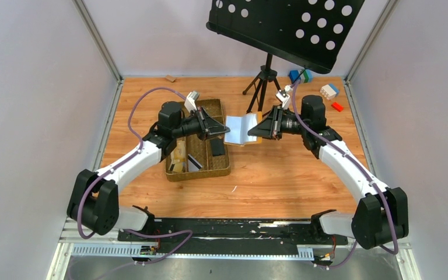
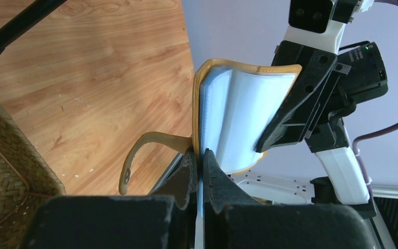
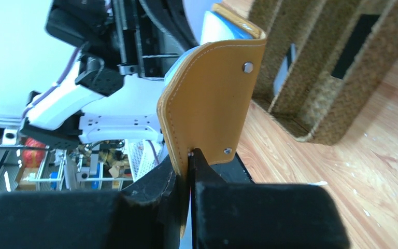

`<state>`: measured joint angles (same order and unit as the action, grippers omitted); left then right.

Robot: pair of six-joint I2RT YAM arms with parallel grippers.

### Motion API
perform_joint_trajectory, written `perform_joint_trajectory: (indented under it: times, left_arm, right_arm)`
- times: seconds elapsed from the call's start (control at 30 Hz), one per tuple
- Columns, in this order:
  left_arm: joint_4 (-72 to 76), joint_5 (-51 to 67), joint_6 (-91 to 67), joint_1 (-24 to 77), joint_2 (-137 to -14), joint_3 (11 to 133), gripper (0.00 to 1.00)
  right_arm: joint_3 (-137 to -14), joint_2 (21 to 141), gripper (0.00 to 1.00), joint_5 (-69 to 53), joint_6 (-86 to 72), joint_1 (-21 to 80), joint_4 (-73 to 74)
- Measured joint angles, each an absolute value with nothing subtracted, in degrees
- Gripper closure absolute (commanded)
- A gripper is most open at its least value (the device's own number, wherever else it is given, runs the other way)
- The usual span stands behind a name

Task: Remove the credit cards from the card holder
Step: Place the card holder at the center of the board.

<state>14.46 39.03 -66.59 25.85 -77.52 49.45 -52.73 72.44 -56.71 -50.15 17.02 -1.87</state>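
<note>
The mustard-yellow card holder (image 1: 242, 129) hangs open in the air between my two grippers, its pale blue inside facing up. My left gripper (image 1: 224, 129) is shut on its left edge. In the left wrist view the fingers (image 2: 201, 155) pinch a thin pale blue layer of the card holder (image 2: 238, 114), and its strap (image 2: 140, 150) curls off to the left. My right gripper (image 3: 192, 155) is shut on the yellow outer flap (image 3: 215, 98). Credit cards lie in the woven tray, one black (image 1: 217, 146), one tan (image 1: 178, 157). I cannot tell whether any card is inside the holder.
The brown woven tray (image 1: 201, 172) sits below and left of the holder. A black tripod (image 1: 262, 79) carrying a perforated music stand (image 1: 286, 26) stands behind. Toy blocks (image 1: 328, 91) lie at the back right, and a small wooden block (image 1: 170, 77) at the back left.
</note>
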Motion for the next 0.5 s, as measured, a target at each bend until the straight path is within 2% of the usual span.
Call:
perform_joint_trajectory:
  times: [0.17,0.5]
  left_arm:
    - [11.9,38.6,-64.6,26.6,-78.2,50.7,1.00]
    - [14.5,38.4,-65.8,31.6,-86.6,54.4,1.00]
  right_arm:
    - [-55.6,72.8,1.00,-52.5,-41.4,17.2,10.9]
    - [-55.3,74.1,1.00,-47.4,-38.4,18.0,16.8]
